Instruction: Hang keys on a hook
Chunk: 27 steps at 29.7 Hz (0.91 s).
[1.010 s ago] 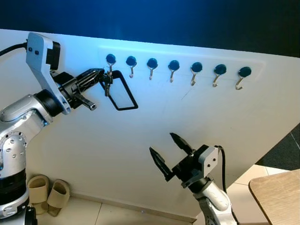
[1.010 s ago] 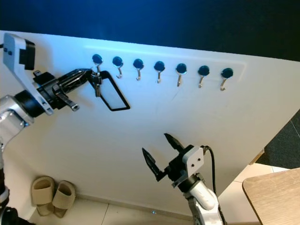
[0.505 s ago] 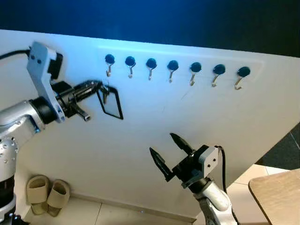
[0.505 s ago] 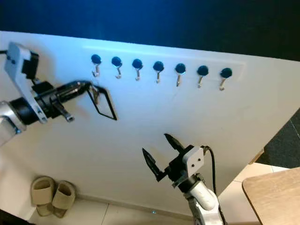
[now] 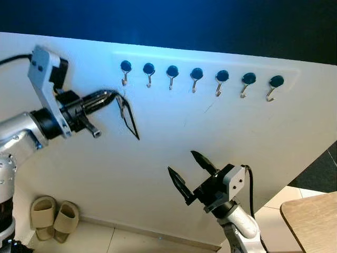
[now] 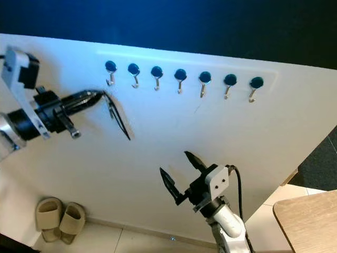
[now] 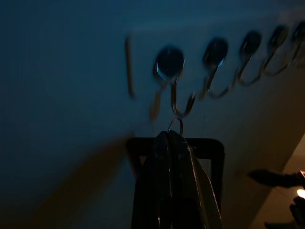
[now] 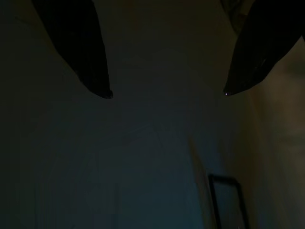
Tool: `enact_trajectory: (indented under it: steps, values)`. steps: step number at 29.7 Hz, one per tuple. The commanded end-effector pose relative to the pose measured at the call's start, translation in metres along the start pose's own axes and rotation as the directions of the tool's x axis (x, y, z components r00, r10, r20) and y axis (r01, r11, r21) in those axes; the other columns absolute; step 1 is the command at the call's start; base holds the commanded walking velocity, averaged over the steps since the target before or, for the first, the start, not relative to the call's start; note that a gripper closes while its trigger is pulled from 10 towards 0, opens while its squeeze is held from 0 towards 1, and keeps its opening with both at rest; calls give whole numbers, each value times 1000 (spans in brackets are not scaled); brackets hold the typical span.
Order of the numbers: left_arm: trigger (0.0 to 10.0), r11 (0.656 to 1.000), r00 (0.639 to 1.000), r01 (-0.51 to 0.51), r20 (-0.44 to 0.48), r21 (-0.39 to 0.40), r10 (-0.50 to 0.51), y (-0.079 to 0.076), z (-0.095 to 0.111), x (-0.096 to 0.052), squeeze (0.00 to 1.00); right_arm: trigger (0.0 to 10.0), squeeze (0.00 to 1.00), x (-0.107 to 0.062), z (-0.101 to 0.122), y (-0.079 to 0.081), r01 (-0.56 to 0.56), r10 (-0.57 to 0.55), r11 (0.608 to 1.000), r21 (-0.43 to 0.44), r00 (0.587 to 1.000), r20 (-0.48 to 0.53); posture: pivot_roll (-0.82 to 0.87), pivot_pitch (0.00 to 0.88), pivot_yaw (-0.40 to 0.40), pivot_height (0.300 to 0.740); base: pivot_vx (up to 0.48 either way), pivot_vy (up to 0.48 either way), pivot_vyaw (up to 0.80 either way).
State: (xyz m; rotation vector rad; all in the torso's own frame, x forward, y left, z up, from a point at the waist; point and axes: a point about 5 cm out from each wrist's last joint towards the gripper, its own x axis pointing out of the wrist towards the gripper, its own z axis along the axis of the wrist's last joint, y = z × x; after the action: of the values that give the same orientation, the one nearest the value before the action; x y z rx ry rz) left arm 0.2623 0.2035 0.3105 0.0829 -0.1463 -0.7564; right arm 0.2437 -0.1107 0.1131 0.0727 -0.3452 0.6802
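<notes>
The left hand [image 5: 111, 95] is gripping the keys [image 5: 122, 105] and their black loop [image 5: 130, 120], holding them just at seven o'clock of the leftmost hook [image 5: 125, 73]. The right hand [image 5: 190, 169] is hovering wide open, well away at five o'clock from the keys.

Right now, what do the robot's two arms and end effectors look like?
Both arms are silver metal with black joints. The left end effector has long, tapered black fingers behind a light grey wrist block fed by a black cable. The right end effector has pointed black fingers, a white wrist block and a black cable too.
</notes>
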Motion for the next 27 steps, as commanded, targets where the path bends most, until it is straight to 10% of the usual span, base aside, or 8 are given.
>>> enact_trajectory:
  steps: [1, 27]
  values:
    - [10000, 1000, 1000, 22, 19, 10, -22, -4, 6, 1, 0, 10000, 0, -1, 0, 1, 0, 0, 1000, 8, 1000, -1, 42, 78, -21, 740, 0, 0, 0]
    - [10000, 972, 972, 233, -45, 7, -232, -29, 10, -2, 0, 10000, 0, 0, 1, 1, 2, -2, 1000, 13, 1000, 0, 45, 78, -18, 740, 0, 0, 0]
